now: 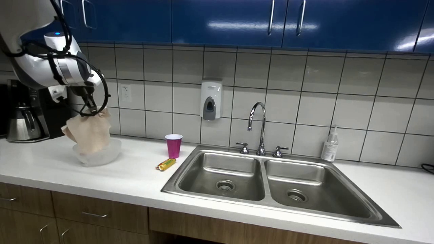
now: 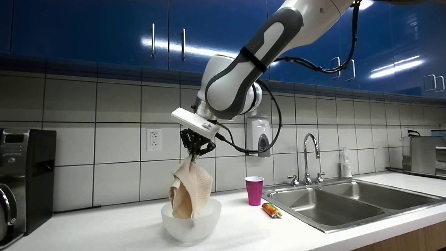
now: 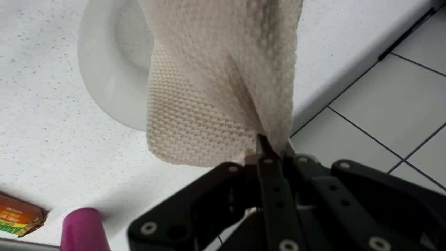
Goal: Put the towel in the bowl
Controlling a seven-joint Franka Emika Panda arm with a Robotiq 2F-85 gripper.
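Observation:
The beige waffle-weave towel hangs down from my gripper in both exterior views [image 1: 89, 132] [image 2: 195, 184], and it fills the upper middle of the wrist view [image 3: 209, 80]. My gripper, in both exterior views [image 1: 92, 110] [image 2: 193, 157] and in the wrist view [image 3: 275, 142], is shut on the top of the towel. The frosted translucent bowl stands on the counter below, in both exterior views [image 1: 113, 152] [image 2: 190, 232] and in the wrist view [image 3: 104, 80]. The towel's lower end hangs inside the bowl's rim. Whether it touches the bowl's bottom is hard to tell.
A magenta cup [image 1: 174, 146] and a yellow-orange wrapped snack [image 2: 271, 210] sit beside the bowl, near the double sink [image 1: 217, 196]. A coffee maker [image 2: 38, 174] stands on the other side. Tiled wall [image 2: 116, 181] and blue cabinets [image 1: 220, 20] are behind and above.

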